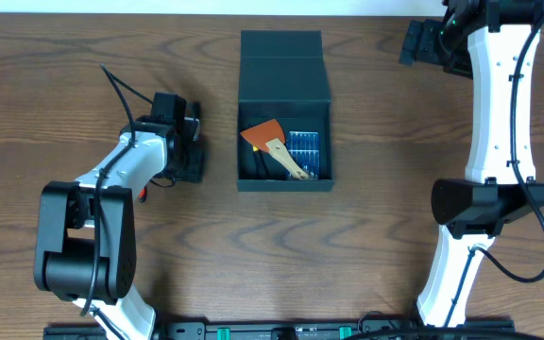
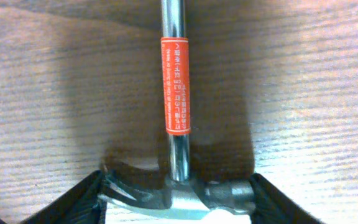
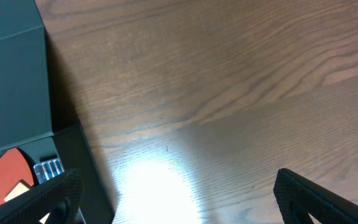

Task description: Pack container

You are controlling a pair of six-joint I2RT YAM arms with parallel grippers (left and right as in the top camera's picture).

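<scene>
The dark teal-black, square cardboard container (image 1: 284,183) stood in the middle of the brown wooden table (image 1: 395,142), its flap lid lying open toward 12 o'clock. Inside lay a scraper with orange blade and wooden handle (image 1: 270,139) and, at its 3 o'clock, a small blue drill-bit case (image 1: 304,144). At 9 o'clock from the container, the left gripper (image 1: 192,142) was clamped on the head of a steel hammer with orange label (image 2: 176,155). At 2 o'clock, the right gripper (image 3: 178,180) had its fingers spread wide and held nothing.
</scene>
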